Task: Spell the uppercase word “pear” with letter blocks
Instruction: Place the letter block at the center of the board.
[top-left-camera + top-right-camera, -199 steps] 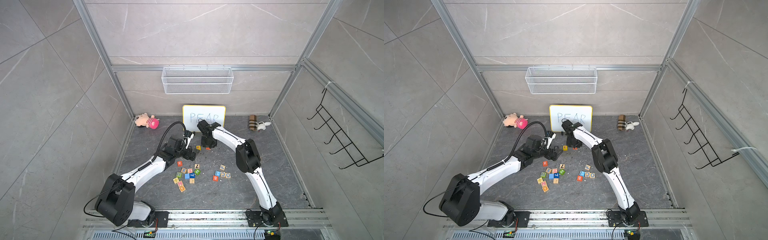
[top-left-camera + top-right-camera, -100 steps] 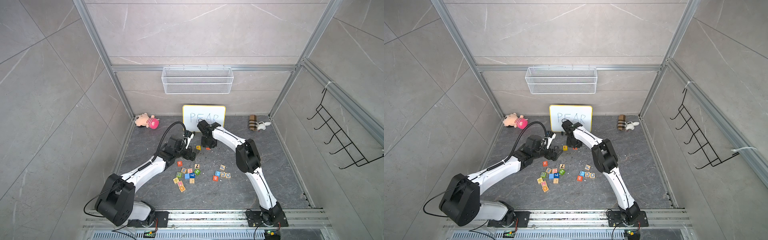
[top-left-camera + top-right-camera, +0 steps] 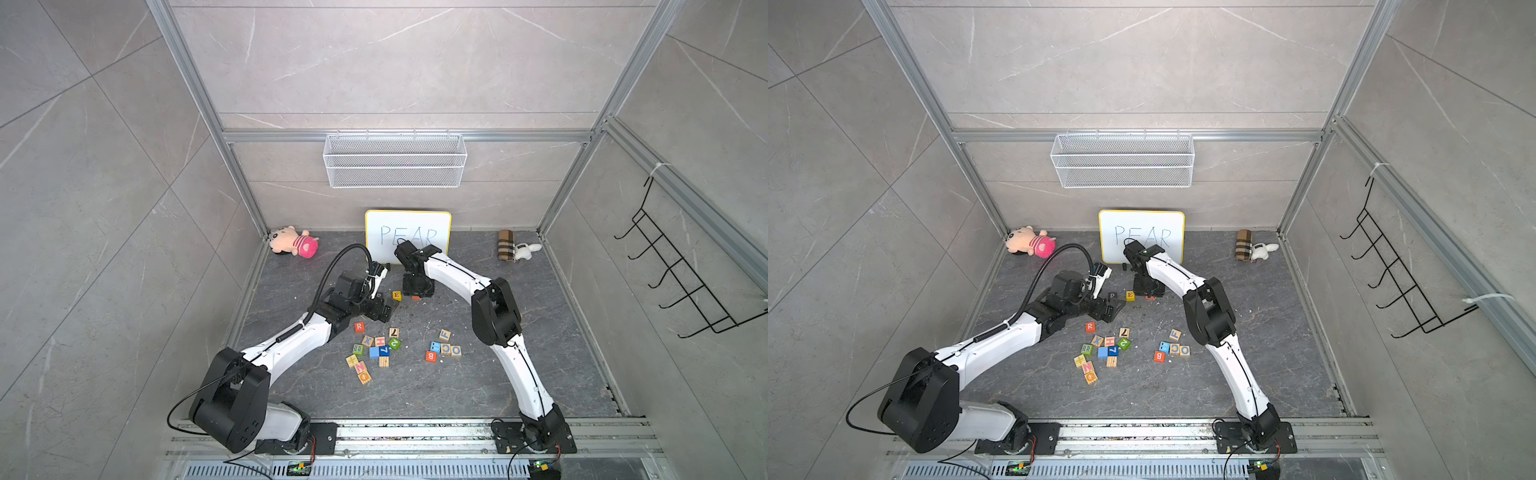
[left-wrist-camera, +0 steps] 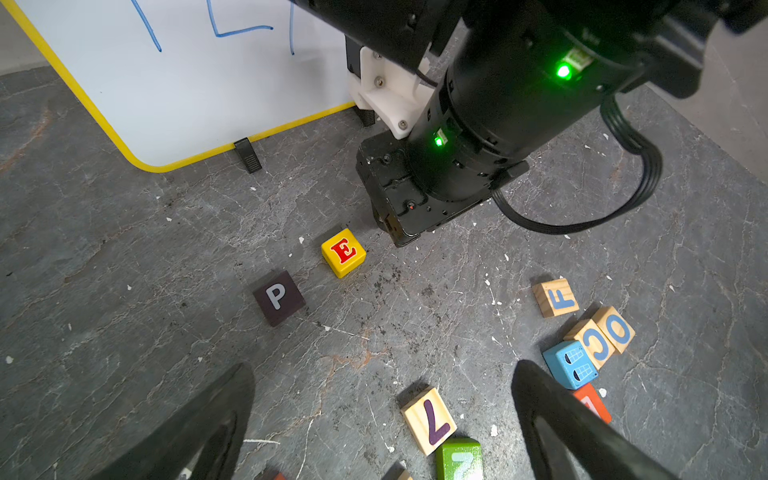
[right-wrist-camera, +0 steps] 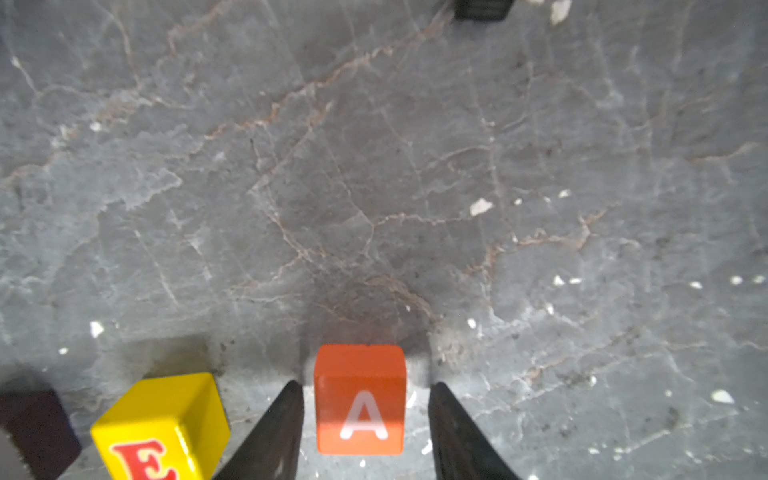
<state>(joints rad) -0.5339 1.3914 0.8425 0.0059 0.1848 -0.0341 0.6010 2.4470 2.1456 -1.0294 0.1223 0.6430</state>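
Right wrist view: right tool narrowly parted around orange-red A block on desk, gaps either side, yellow E block just beside. Left wrist view: left tool wide, empty.

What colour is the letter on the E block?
Red, on the yellow E block; it shows best in the left wrist view.

Roughly twenty letter blocks, two plush toys, one whiteboard
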